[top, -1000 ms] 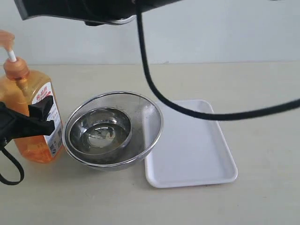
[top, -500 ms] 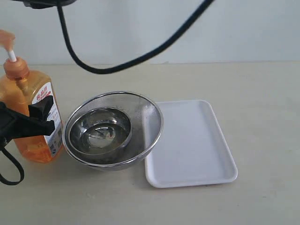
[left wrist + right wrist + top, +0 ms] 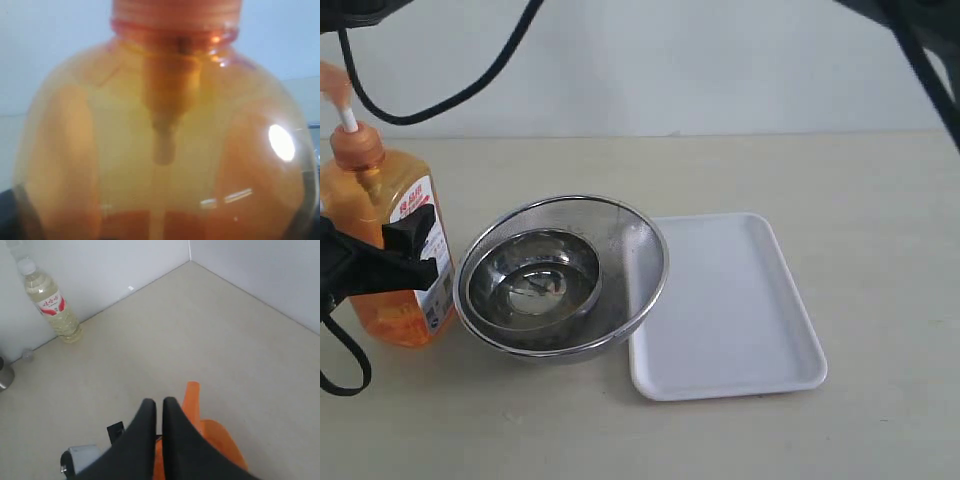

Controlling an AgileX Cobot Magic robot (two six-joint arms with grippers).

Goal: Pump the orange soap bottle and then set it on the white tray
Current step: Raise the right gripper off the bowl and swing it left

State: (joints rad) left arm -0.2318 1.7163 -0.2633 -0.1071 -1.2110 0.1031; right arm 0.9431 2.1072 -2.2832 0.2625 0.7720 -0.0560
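The orange soap bottle (image 3: 380, 250) stands upright at the far left of the table, its pump head (image 3: 332, 85) raised on the white stem. My left gripper (image 3: 382, 262) is shut around the bottle's body at label height. In the left wrist view the orange soap bottle (image 3: 165, 150) fills the picture and hides the fingers. My right gripper (image 3: 159, 403) is shut, fingers together with nothing between them, just above the orange pump head (image 3: 192, 400). The white tray (image 3: 730, 310) lies flat right of the bowls with nothing on it.
A steel mesh bowl (image 3: 640, 250) with a smaller steel bowl (image 3: 535, 285) nested inside sits between bottle and tray. A black cable (image 3: 460, 85) hangs across the top left. A clear drink bottle (image 3: 50, 302) stands by the wall.
The right arm and its cable have swung leftward across the top of the exterior view, toward the bottle. The bottle, left gripper, bowls and tray have not moved.
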